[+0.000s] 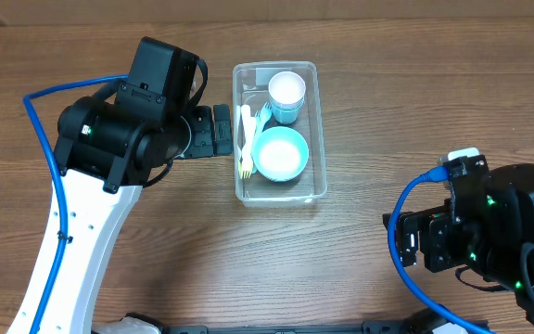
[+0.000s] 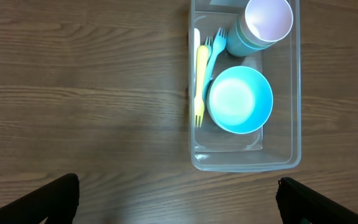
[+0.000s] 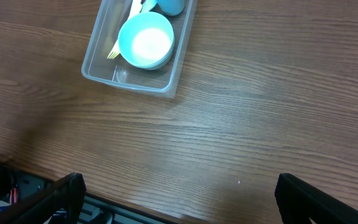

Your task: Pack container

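The clear rectangular container (image 1: 315,130) stands on the wooden table at top centre. Inside it lie a light blue bowl (image 1: 280,153), stacked cups with a white inside (image 1: 286,92), and a yellow fork (image 1: 245,148) with a blue fork beside it along the left wall. In the left wrist view the container (image 2: 288,112) holds the bowl (image 2: 240,99), cups (image 2: 266,22) and yellow fork (image 2: 200,81). My left gripper (image 2: 179,199) is open and empty, just left of the container. My right gripper (image 3: 179,193) is open and empty, far right near the table's front edge; its view shows the container (image 3: 98,53).
The table's front edge (image 3: 135,208) runs below my right gripper. Blue cables (image 1: 49,167) trail from both arms.
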Available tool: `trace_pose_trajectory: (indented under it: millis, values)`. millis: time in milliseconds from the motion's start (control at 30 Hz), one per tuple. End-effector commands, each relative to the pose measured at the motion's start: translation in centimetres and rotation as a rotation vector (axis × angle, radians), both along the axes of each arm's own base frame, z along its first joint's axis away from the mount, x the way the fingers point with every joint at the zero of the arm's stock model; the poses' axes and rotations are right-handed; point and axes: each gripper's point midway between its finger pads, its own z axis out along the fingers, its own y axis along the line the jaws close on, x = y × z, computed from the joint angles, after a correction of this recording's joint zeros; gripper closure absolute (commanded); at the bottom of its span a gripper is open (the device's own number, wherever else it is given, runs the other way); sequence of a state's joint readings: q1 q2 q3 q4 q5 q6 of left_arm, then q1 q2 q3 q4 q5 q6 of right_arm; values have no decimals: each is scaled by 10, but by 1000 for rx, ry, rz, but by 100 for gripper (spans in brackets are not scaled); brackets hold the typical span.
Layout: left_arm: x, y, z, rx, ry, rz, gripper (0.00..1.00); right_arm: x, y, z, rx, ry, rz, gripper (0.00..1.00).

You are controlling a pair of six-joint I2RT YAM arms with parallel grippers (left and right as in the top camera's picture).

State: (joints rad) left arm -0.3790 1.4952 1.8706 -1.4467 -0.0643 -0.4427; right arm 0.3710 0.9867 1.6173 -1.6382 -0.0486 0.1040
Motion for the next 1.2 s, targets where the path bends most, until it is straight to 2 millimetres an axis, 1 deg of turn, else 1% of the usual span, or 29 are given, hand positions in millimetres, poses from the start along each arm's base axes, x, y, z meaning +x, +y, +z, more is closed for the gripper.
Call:
trace_pose_trajectory:
  millis: [0, 67, 100, 133, 200, 233, 267, 333, 400, 500, 600, 700, 833, 900, 1067, 1100, 1167]
  values:
    - [2, -4, 13, 22, -68, -109, 0, -1, 1, 5, 10, -20, 6, 0]
    - [-6, -14, 40, 30, -196, -302, 0, -1, 1, 5, 10, -20, 6, 0]
    - [-13, -14, 52, 48, -251, -370, 0, -1, 1, 5, 10, -20, 6, 0]
    - [-26, -9, 66, 72, -310, -416, 0, -1, 1, 5, 10, -20, 6, 0]
    - [-48, 6, 75, 91, -379, -396, 0, -1, 1, 5, 10, -20, 6, 0]
    - [-54, 12, 72, 99, -403, -382, 0, -1, 1, 5, 10, -20, 6, 0]
    - [-59, 17, 67, 100, -427, -368, 0, -1, 1, 5, 10, -20, 6, 0]
    - [-67, 31, 45, 94, -474, -323, 0, -1, 1, 5, 10, -20, 6, 0]
    - [-77, 38, 18, 71, -504, -302, 0, -1, 1, 5, 10, -20, 6, 0]
    - [-100, 47, -27, 42, -564, -283, 0, -1, 1, 5, 10, -20, 6, 0]
    - [-113, 51, -66, 19, -613, -252, 0, -1, 1, 5, 10, -20, 6, 0]
    - [-113, 51, -97, -27, -670, -212, 0, -1, 1, 5, 10, -20, 6, 0]
    - [-101, 44, -133, -60, -719, -221, 0, -1, 1, 5, 10, -20, 6, 0]
    - [-96, 41, -149, -89, -733, -214, 0, -1, 1, 5, 10, -20, 6, 0]
    - [-90, 39, -171, -110, -779, -200, 0, -1, 1, 5, 10, -20, 6, 0]
    - [-88, 39, -174, -114, -783, -196, 0, -1, 1, 5, 10, -20, 6, 0]
    - [-87, 39, -173, -111, -789, -196, 0, -1, 1, 5, 10, -20, 6, 0]
